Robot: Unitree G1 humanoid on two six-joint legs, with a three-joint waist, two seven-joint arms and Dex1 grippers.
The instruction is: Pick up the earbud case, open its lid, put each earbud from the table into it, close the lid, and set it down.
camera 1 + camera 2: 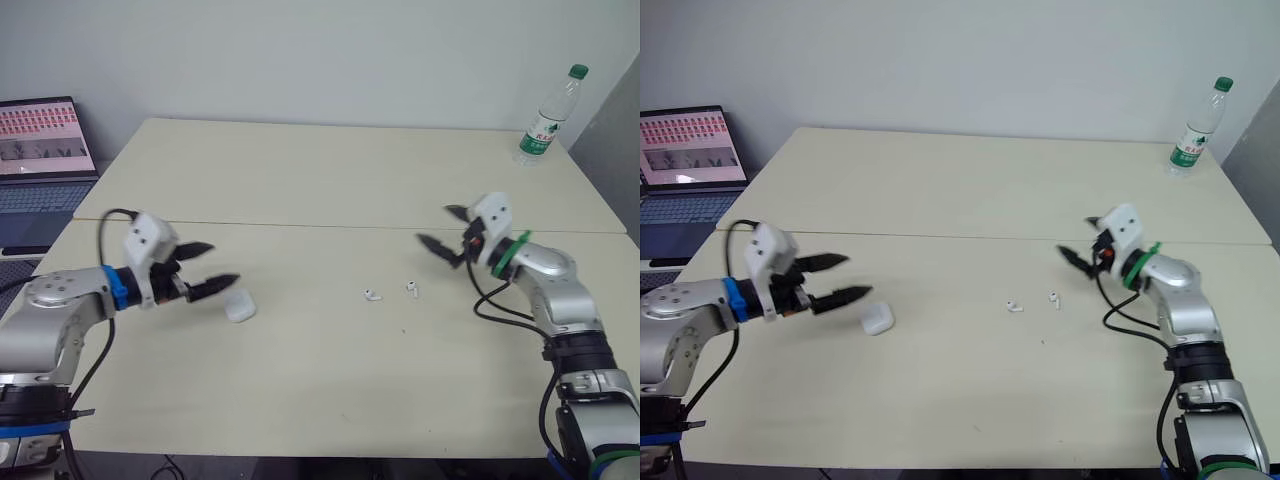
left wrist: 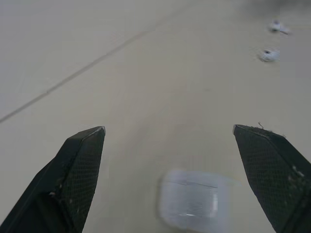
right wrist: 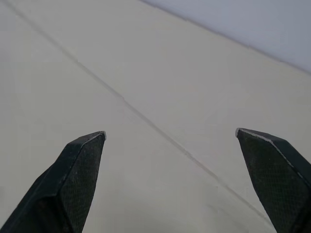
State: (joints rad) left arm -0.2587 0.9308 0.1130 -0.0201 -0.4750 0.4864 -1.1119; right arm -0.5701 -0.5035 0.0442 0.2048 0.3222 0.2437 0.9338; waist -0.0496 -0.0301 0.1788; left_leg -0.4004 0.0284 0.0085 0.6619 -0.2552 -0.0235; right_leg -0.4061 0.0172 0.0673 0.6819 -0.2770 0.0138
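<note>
Progress stands at the very start. The small white rounded plastic earbud case (image 1: 240,306) lies on the pale beige table (image 1: 300,180), not yet lifted, its lid seemingly down. The left gripper (image 1: 224,263), its two black fingers spread wide apart, hovers just beside the case at about ten o'clock from it. In the left wrist view the case sits between the fingers and touches neither. A tiny white stemmed earbud (image 1: 372,295) and a second earbud (image 1: 412,288) lie loose, near each other, at three o'clock from the case and well apart from it. The right gripper (image 1: 433,224), likewise spread and empty, hangs at one o'clock from them. Every step seems left: grasp, lift, open, load both, close, set down.
</note>
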